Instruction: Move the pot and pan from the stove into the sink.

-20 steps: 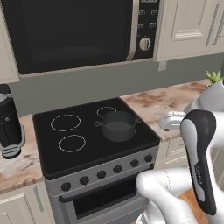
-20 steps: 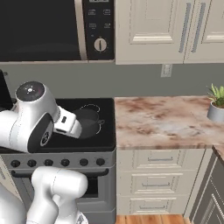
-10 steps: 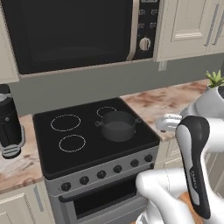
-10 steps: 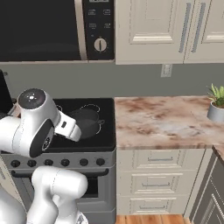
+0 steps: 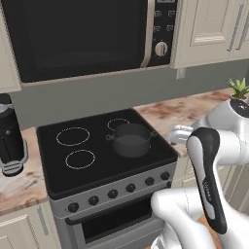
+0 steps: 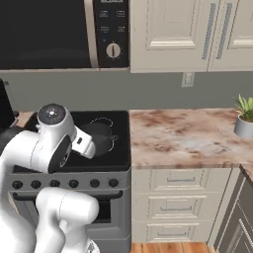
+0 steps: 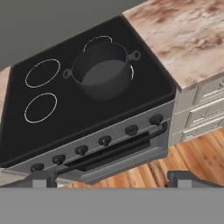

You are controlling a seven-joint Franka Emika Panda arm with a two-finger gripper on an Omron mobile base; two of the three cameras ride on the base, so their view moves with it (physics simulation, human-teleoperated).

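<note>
Both claw [image 7: 111, 178] fingers wide, empty

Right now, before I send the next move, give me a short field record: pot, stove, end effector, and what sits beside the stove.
pot: dark grey, two loop handles, empty, upright on the stove's front right burner
stove: black glass cooktop, white burner rings, black knobs along the front
end effector: fingertips wide apart, holding nothing, high above the stove front, apart from the pot
right of stove: marble-pattern counter, potted plant at its far end
above stove: black microwave
</note>
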